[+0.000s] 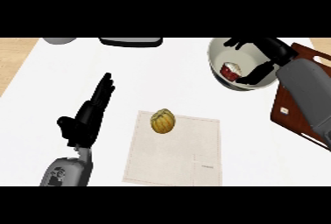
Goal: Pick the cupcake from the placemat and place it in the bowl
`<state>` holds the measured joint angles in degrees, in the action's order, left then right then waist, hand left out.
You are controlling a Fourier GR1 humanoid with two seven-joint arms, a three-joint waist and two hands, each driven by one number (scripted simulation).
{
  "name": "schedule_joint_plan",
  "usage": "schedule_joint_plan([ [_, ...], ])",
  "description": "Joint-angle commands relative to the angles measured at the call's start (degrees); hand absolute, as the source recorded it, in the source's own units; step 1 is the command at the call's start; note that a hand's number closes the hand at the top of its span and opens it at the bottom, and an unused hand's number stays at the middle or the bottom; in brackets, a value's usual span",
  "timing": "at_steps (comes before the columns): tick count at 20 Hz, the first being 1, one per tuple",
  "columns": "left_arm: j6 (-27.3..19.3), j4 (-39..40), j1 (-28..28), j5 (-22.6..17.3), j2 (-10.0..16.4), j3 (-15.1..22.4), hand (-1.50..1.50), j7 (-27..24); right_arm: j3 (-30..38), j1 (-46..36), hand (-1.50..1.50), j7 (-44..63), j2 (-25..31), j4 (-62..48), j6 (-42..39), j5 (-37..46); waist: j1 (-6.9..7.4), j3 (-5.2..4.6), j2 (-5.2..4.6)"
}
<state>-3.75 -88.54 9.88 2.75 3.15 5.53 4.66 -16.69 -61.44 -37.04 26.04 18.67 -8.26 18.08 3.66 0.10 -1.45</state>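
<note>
The cupcake (231, 70) sits in the bowl (220, 54) — right hand (268, 61) over it, fingers spread; left hand (87, 116) rests, fingers straight.

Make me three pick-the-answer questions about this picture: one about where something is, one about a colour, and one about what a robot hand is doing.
1. Where is the cupcake?
A) on a plate
B) in the bowl
C) on a shelf

2. What colour is the placemat?
A) beige
B) blue
C) green

3. How is the left robot hand?
A) open, fingers straight
B) shut on a spoon
C) shut on the cupcake

Answers:
1 B, it sits inside the bowl's rim.
2 A, it is a pale beige sheet.
3 A, it rests at the left and holds nothing.
</note>
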Motion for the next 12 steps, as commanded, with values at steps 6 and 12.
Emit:
schedule_joint_plan([
  [6,-1.6,2.3,-0.1,1.5,-1.6,0.4,0.0,-3.0,8.4,-4.0,-1.5,-10.6,-0.2,-6.9,-6.6,-6.6,-0.21,0.02,-0.08],
  [12,-0.7,3.1,2.0,0.6,0.1,-1.7,0.0,-0.4,14.2,-5.7,-1.5,-10.6,4.6,-10.7,-14.5,-11.5,-0.9,0.01,0.13],
])
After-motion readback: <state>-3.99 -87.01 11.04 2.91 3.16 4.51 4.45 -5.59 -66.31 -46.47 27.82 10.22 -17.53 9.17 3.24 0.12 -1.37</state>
